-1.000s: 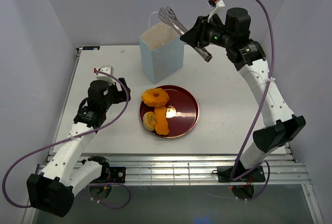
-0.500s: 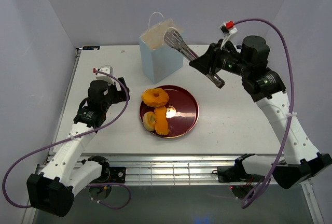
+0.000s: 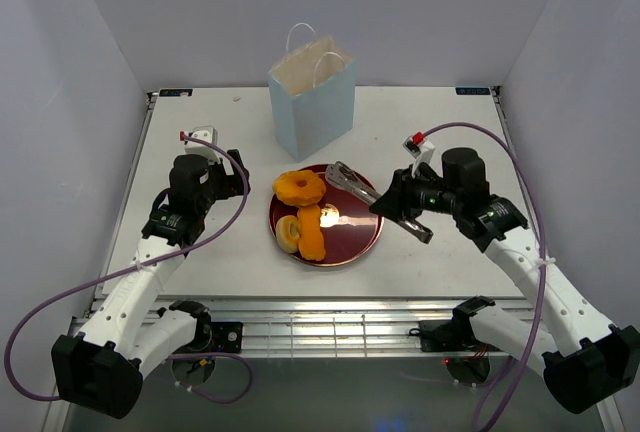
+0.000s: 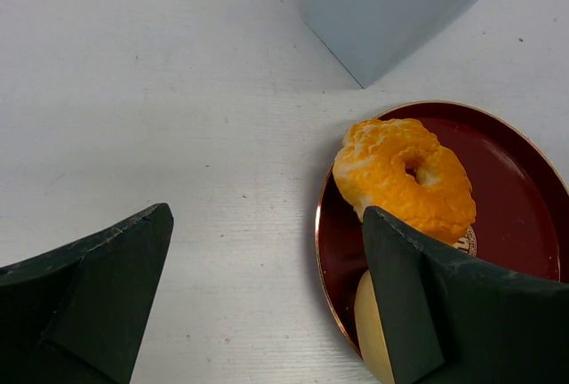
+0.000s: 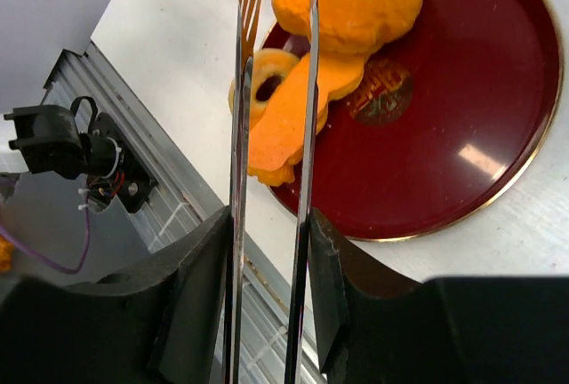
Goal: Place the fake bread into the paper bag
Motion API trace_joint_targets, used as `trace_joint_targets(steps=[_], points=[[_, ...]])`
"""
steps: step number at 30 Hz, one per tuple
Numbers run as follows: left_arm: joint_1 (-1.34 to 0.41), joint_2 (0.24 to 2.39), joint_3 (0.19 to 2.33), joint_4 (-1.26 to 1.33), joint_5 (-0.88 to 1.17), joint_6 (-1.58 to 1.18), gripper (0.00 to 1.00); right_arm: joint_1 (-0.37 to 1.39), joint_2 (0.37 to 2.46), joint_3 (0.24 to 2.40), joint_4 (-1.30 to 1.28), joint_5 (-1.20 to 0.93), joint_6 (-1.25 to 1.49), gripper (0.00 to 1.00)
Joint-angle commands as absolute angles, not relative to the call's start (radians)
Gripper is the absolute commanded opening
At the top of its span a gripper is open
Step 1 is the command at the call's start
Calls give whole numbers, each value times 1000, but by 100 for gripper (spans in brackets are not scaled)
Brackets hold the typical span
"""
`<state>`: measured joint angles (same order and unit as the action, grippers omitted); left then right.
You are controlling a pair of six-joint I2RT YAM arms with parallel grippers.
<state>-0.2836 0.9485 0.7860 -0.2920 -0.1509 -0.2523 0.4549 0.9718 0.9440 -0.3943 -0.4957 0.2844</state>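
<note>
Three pcs of fake bread (image 3: 310,220) are sitting on the dark red plate (image 3: 355,229) mid-table (image 3: 430,122). An orange ring (image 3: 299,188) is lying at the plate's back left, w/ an orange stick (image 3: 313,242) and a small pale roll (image 3: 287,233) just in front of it, all bunched close. The paper bag (image 3: 313,107) is standing upright behind the plate, apart from it, mouth open, handles up.

The right gripper (image 3: 386,202) is clamping a pair of metal tongs (image 3: 345,176) near the handle end. From above, the tong tips are hanging over the plate's back-right part, beside the ring. The right wrist cam is giving what the top cam isn't: the two tong arms are running narrow and nearly parallel out from between the fingers (image 5: 191,295), w/ nothing caught between them. They are crossing in front of the ring and roll (the roll's dark centre is clear here). Height above the pastries can't be told.

The left gripper (image 3: 238,174) is hovering left of the plate. Its wrist view is showing the jaws spread wide w/ nothing between them. It is also showing the ring and plate rim beside one finger (image 4: 427,313), plus the bag's lower corner. The bag's open mouth is showing only from above.
</note>
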Motion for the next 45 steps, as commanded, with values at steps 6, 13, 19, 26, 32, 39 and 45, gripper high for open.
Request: trace_joint_targets(steps=[6, 13, 19, 26, 32, 39, 45], points=[[-287, 943, 802, -290, -156, -247, 98, 468, 864, 723, -285, -558, 368, 45], [-287, 946, 804, -290, -146, -247, 98, 469, 792, 608, -256, -598, 456, 46], [-288, 951, 804, -290, -140, -249, 98, 469, 742, 539, -255, -624, 521, 48], [-287, 953, 802, -288, -138, -250, 98, 469, 700, 471, -273, -634, 568, 49], [-287, 954, 802, -290, -135, -252, 98, 469, 680, 402, -219, -660, 635, 50], [-287, 954, 804, -290, -129, -250, 98, 471, 687, 368, -192, -661, 683, 51], [-287, 957, 802, -290, -126, -250, 98, 471, 687, 344, -141, -681, 727, 54]])
